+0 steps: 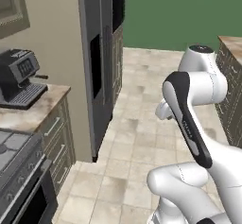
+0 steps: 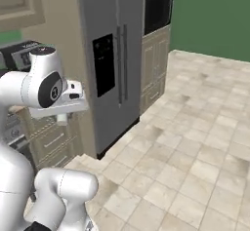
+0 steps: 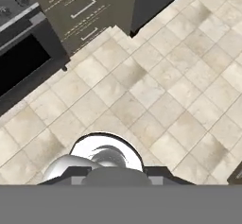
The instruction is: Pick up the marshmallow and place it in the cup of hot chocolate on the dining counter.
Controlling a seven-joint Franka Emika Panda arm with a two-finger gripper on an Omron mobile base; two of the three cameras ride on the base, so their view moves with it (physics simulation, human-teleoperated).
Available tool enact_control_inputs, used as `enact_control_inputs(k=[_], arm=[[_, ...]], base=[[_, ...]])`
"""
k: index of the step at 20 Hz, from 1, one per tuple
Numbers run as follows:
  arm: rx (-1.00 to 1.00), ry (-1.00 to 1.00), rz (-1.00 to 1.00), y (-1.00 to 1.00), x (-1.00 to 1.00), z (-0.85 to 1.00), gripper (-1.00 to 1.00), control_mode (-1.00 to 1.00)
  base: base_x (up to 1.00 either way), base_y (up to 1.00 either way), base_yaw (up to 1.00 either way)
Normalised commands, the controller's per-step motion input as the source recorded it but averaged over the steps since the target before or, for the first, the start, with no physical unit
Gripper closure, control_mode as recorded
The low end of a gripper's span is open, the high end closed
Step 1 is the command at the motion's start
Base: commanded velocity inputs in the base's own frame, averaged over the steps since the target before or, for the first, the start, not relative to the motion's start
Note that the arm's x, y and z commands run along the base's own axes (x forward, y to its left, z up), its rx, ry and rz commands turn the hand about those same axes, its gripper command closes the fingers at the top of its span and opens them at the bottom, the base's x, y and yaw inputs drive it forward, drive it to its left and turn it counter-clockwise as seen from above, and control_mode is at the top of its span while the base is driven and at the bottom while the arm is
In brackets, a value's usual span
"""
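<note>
The marshmallow and its cup lie somewhere off beyond your tool (image 2: 62, 120), whose grip I cannot tell as it hangs over bare floor tiles (image 3: 156, 90) beside the fridge (image 2: 110, 54), so drive toward the bench first.

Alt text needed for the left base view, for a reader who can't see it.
A white robot arm rises at lower right over a tiled kitchen floor. A black coffee machine sits on a stone counter at left above a stove, with a grey refrigerator behind.
</note>
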Motion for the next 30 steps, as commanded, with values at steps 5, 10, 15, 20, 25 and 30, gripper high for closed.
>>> enact_control_inputs(k=[5,10,15,20,25,30], arm=[[0.0,0.0,0.0,0.0,0.0,0.0,1.0,1.0],[0.0,0.0,0.0,0.0,0.0,0.0,1.0,1.0],[0.0,0.0,0.0,0.0,0.0,0.0,1.0,1.0],[0.0,0.0,0.0,0.0,0.0,0.0,1.0,1.0],[0.0,0.0,0.0,0.0,0.0,0.0,1.0,1.0],[0.0,0.0,0.0,0.0,0.0,0.0,1.0,1.0]], base=[[0.38,-0.63,-0.65],[0.78,-0.1,-0.54],[0.62,0.01,-0.56],[0.3,-0.02,-0.49],[-0.01,-0.44,-0.7],[0.18,-0.77,-0.56]])
